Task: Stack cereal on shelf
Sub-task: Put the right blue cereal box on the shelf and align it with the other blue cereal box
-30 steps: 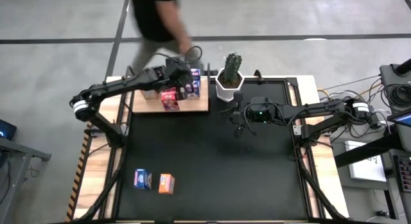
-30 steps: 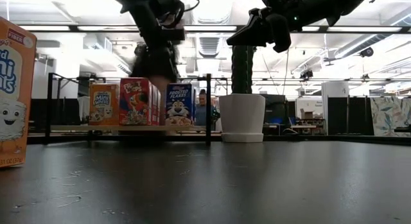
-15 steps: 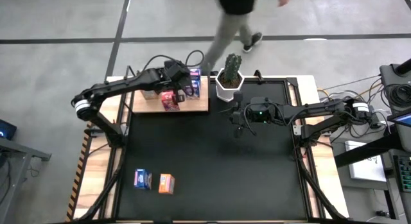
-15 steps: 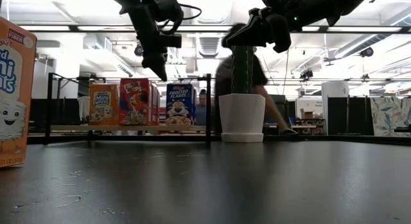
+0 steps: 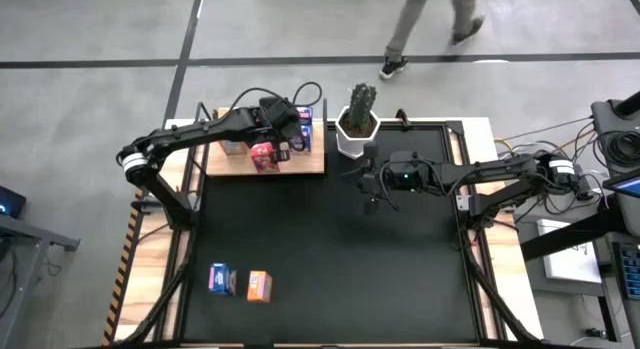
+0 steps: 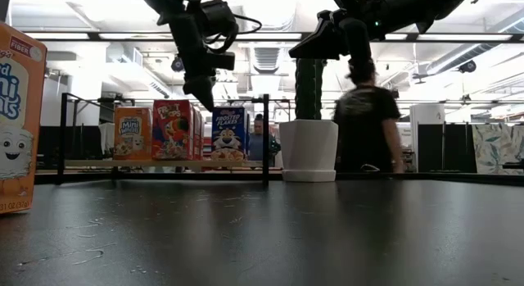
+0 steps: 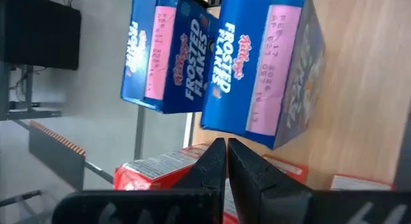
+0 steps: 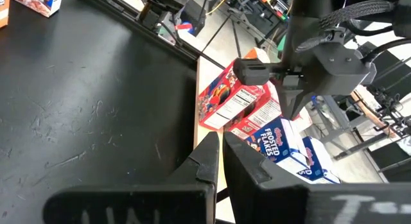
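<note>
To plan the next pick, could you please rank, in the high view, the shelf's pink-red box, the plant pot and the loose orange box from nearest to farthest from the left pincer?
From the left pincer, shut above the shelf:
1. Pink-red box, on the shelf beside it.
2. Plant pot, past the shelf's right end.
3. Orange box, on the mat's near edge.

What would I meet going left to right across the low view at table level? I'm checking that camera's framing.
Large orange cereal box at the edge → small orange box on the shelf → red box → blue box → white plant pot → person in the room behind.
</note>
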Robot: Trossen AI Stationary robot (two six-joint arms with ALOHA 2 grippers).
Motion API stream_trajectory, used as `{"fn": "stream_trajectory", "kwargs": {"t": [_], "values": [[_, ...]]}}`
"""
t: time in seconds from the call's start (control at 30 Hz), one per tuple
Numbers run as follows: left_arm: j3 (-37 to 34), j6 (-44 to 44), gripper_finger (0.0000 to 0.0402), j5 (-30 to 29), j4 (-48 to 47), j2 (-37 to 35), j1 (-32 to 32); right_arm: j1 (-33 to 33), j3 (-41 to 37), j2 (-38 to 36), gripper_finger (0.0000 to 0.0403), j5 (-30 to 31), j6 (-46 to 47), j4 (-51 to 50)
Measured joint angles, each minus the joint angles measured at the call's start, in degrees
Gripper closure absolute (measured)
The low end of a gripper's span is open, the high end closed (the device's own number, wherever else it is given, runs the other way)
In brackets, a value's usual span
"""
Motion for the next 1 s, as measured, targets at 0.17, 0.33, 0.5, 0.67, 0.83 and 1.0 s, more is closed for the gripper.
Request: {"fn": "stream_trajectory", "kwargs": {"t": [0.17, 0.33, 0.5, 0.67, 0.83, 1.0], "values": [[0.0, -0.4, 0.0402, 2.5, 0.0, 0.0, 0.0, 0.0, 0.0, 0.0, 0.0392, 0.0, 0.0, 0.0], [0.0, -0.8, 0.0402, 2.5, 0.0, 0.0, 0.0, 0.0, 0.0, 0.0, 0.0392, 0.0, 0.0, 0.0], [0.0, -1.1, 0.0402, 2.5, 0.1, 0.0, 0.0, 0.0, 0.0, 0.0, 0.0392, 0.0, 0.0, 0.0], [0.0, -1.4, 0.0402, 2.5, 0.6, 0.0, 0.1, 0.0, 0.0, 0.0, 0.0392, 0.0, 0.0, 0.0], [0.0, -1.4, 0.0402, 2.5, 1.1, 0.0, 0.1, 0.0, 0.0, 0.0, 0.0392, 0.0, 0.0, 0.0], [0.0, -1.4, 0.0402, 2.4, 1.3, 0.0, 0.2, 0.0, 0.0, 0.0, 0.0392, 0.0, 0.0, 0.0]]}}
